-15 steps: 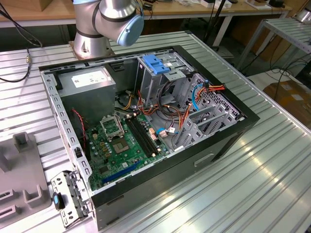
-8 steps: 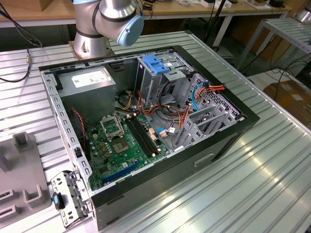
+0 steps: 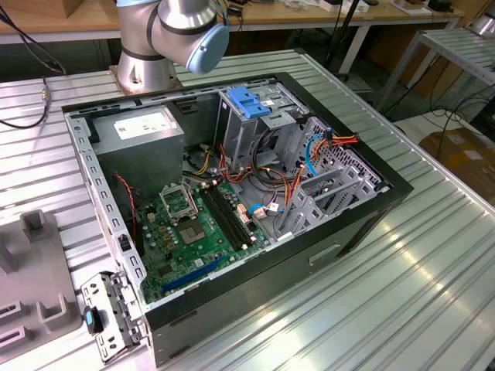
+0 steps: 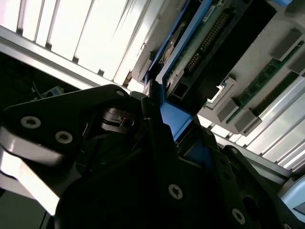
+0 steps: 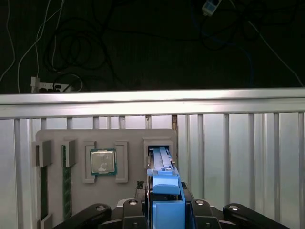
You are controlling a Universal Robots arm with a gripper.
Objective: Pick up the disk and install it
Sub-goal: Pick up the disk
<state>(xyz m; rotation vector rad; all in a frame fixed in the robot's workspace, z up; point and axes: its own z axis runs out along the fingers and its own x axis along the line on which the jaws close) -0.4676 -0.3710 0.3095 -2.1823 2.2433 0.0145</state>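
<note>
Exterior view is showing a ribbed metal table (image 3: 433, 294) carrying an open computer case (image 3: 363, 224). A grey box (image 3: 147, 147) inside is wearing a white sticker (image 3: 143, 124) whose print I cannot make out. In the first wrist view, a grey tray (image 5: 136, 136) is holding the disk (image 5: 162, 160) on edge in a slot, with a processor chip (image 5: 103, 162) sitting in the neighbouring pocket. The gripper (image 5: 165, 191) is clamping the disk's blue rail from both sides.
</note>
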